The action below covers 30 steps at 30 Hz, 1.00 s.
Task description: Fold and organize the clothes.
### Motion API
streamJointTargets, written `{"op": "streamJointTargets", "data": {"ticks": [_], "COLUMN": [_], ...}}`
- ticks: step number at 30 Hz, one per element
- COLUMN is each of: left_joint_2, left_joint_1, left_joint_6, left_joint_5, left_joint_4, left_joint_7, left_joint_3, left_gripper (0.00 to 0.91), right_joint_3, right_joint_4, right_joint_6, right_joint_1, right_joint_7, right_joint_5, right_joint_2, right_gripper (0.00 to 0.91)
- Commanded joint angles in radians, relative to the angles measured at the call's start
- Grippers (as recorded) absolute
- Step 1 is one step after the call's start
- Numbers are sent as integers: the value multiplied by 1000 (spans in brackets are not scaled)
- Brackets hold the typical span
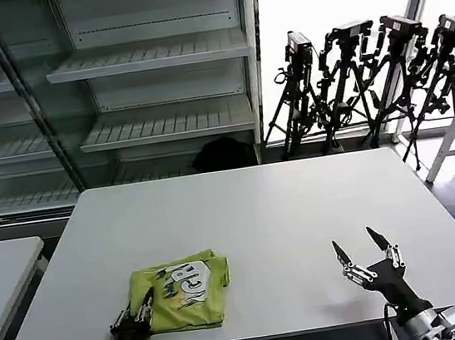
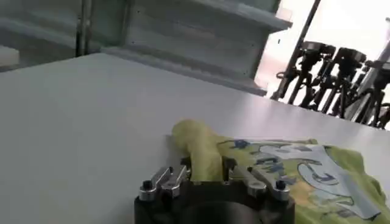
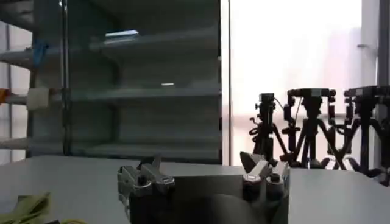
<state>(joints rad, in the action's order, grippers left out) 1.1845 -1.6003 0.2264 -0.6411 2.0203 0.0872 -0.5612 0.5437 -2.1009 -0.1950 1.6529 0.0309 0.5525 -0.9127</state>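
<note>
Between the left tool's (image 1: 137, 313) closed fingers sits what looks like a pinched corner of the folded lime T-shirt (image 1: 183, 291), so lifting may unfold it, while the right tool (image 1: 361, 247) gapes idle over the table (image 1: 259, 216).

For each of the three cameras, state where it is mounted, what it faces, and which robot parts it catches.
Head view: on the robot's head, looking down at the white table, the folded T-shirt, the left pincer and the open right pincer.
Left wrist view: on the left arm, facing across the table; the left pincer grips a T-shirt fold.
Right wrist view: on the right arm, facing the shelves; the right pincer shows.
Shared: T-shirt, tripods.
</note>
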Motion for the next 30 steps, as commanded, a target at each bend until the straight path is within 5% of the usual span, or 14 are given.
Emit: {"op": "streamJointTargets", "data": {"ticks": [1,9,17,24,30], "left_joint_2": [-13,-92,-280,-467,-552], "left_joint_1": [-5,-6,-34,-83,-62], "left_joint_6": [-127,-156,-204,-243,-252], "left_joint_5": [37,28,-18,-26,36], "left_joint_4": [-8,36,-32,-149,-149], "left_joint_7": [3,43,18,-217,-392], "left_joint_3": [7,-48,-277,-611,-681], "left_gripper": [0,0,0,0,0], "right_joint_3": [-3,-8,-17,-23,-32], "right_joint_4": [-1,-5,-3,-1,3], "right_joint_6": [1,3,3,2,-1], "right_joint_1": [-3,-11,-20,-27,-28], "right_joint_7": [-1,-1,-1,-2,-3], "right_joint_5": [1,1,1,4,1], "right_joint_2": [-1,-1,0,1,-4], "right_gripper": [907,907,907,907,907]}}
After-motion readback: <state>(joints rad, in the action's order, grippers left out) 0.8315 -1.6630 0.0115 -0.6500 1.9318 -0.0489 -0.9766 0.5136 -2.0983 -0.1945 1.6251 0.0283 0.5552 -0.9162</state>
